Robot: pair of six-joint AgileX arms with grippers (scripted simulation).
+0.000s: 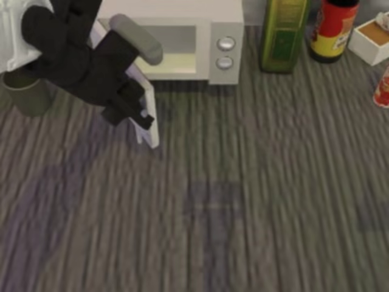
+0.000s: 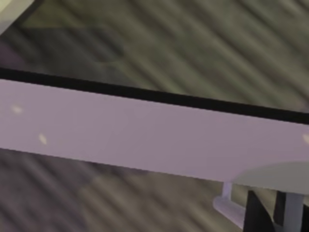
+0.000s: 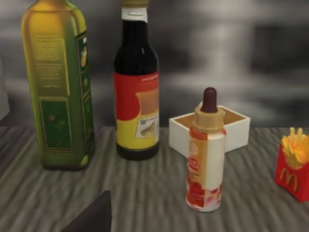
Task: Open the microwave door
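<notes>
Nearest you, the front half of the table (image 1: 243,231) is bare grey wood grain.

Moving back, you meet the microwave door (image 1: 150,115), swung out toward the front from the left side of the microwave (image 1: 182,36) and standing edge-on in the top view, roughly square to the oven's front. Your left gripper (image 1: 141,117) is right at the door's free end, the dark arm reaching in from the table's rear-left corner. In the left wrist view the door (image 2: 145,135) fills the frame as a pale band with a black edge; whether the claw is clenched on it or released you cannot tell from these views.

Behind the door, the microwave sits at the rear edge, left of centre, its cream cavity open to view and the two silver knobs (image 1: 225,52) on its right-hand panel.

To its right along the rear edge stand a green oil bottle (image 1: 282,33), a dark sauce bottle (image 1: 333,30) with a red and yellow label, and a small white box (image 1: 372,38) near the rear-right corner.

Your right gripper shows only as a dark finger at the bottom left of the right wrist view.
</notes>
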